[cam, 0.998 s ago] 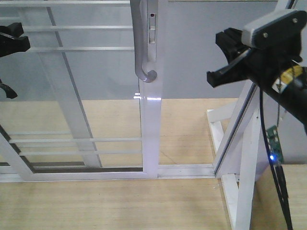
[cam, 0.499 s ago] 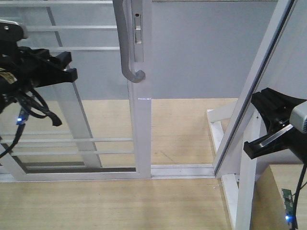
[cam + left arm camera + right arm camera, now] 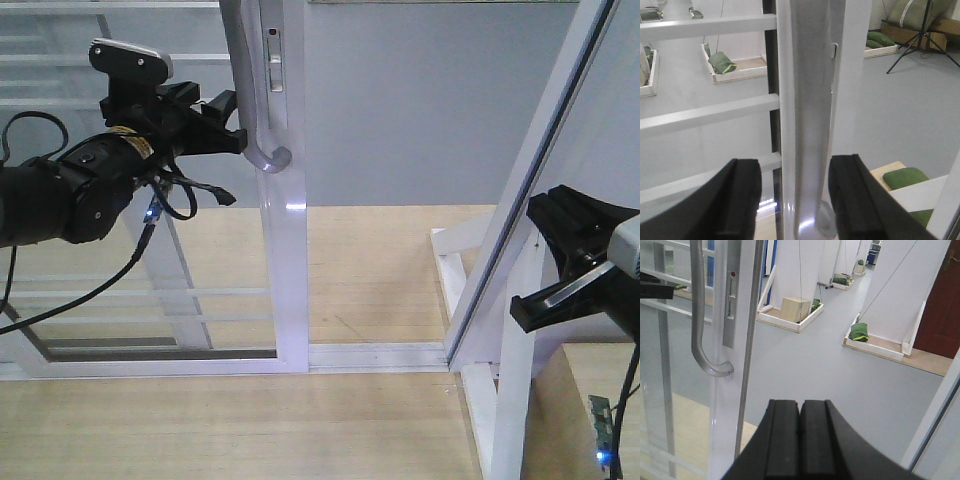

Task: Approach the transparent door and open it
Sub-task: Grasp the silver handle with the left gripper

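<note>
The transparent door (image 3: 285, 250) stands at centre left, a glossy white frame with thin bars, a curved grey handle (image 3: 250, 100) and a lock plate (image 3: 272, 70). My left gripper (image 3: 228, 128) is open with its tips right at the handle's lower part. From the left wrist, the handle (image 3: 812, 125) runs up the gap between the two black fingers (image 3: 742, 200); I cannot tell whether they touch it. My right gripper (image 3: 545, 220) hangs low at the right, away from the door, its fingers (image 3: 785, 440) shut on nothing. The right wrist sees the handle (image 3: 697, 315) at the left.
A second white-framed glass panel (image 3: 530, 170) without a handle leans at the right, on white supports (image 3: 505, 400). The floor track (image 3: 380, 355) crosses the wooden floor. Beyond the glass are grey floor, wooden trays with green bags (image 3: 722, 62), a tripod (image 3: 920, 30) and a brown door (image 3: 945, 300).
My left arm came down from the left edge to the handle. The right arm dropped from the upper right to the lower right. The door's stile and handle stand further left.
</note>
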Controlling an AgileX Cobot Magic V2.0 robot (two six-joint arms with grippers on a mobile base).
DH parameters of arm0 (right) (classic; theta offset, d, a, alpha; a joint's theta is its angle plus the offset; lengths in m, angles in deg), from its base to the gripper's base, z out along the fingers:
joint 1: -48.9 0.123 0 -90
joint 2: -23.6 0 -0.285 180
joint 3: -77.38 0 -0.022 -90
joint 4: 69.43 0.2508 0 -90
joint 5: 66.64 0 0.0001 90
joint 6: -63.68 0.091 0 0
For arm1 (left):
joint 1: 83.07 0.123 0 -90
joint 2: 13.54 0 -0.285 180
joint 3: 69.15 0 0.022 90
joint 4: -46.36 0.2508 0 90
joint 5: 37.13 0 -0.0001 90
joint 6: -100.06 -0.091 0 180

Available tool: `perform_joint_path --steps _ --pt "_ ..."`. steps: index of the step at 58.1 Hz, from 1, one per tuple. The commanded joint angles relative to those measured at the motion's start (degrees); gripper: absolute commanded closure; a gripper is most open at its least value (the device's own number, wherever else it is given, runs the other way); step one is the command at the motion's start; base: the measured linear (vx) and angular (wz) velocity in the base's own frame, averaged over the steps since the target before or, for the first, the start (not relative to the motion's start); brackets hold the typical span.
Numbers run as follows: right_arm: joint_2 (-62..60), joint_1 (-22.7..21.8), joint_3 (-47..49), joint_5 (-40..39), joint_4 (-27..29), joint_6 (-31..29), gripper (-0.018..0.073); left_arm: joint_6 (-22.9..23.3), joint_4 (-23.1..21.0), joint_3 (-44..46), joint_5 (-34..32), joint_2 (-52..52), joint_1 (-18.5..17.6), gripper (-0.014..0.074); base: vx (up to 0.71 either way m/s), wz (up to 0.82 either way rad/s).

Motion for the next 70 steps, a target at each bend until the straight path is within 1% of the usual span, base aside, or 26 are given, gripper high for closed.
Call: perform_joint_path --steps 1,11,30,38,56,63,67,70 --pt "-0.54 -0.26 1.60 -5.09 -0.01 -0.46 0.0566 0.76 -0.15 3.80 -5.19 -1.17 -0.32 0.0162 0.00 0.00" --pt "-0.54 -0.26 1.60 -5.09 -0.01 -2.99 0.0566 0.76 -0.10 7.13 -4.49 1.12 -0.32 0.0162 0.00 0.00" --pt "-0.54 -0.26 1.60 -5.09 0.06 -2.87 0.0566 0.83 -0.12 12.07 -3.15 4.49 -0.32 0.0162 0.00 0.00" --pt "-0.54 -0.26 1.60 -5.09 0.06 -2.87 0.0566 3.74 -0.05 14.79 -1.58 6.05 -0.32 0.0162 0.00 0.00" --pt "-0.54 -0.26 1.60 -5.03 0.06 -2.87 0.0566 3.60 -0.30 19.00 -0.94 8.84 -0.25 0.0168 0.00 0.00" --pt "-0.54 -0.26 1.60 -5.03 0.06 -2.87 0.0566 3.60 -1.26 19.90 -0.51 9.26 -0.25 0.0221 0.00 0.00" --pt "-0.54 -0.26 1.60 -5.03 0.06 -2.87 0.0566 3.55 -1.26 19.90 0.31 9.12 -0.25 0.0278 0.00 0.00" --pt "-0.54 -0.26 1.60 -5.03 0.06 -2.87 0.0566 3.41 -1.26 19.90 1.16 8.85 -0.25 0.0336 0.00 0.00"
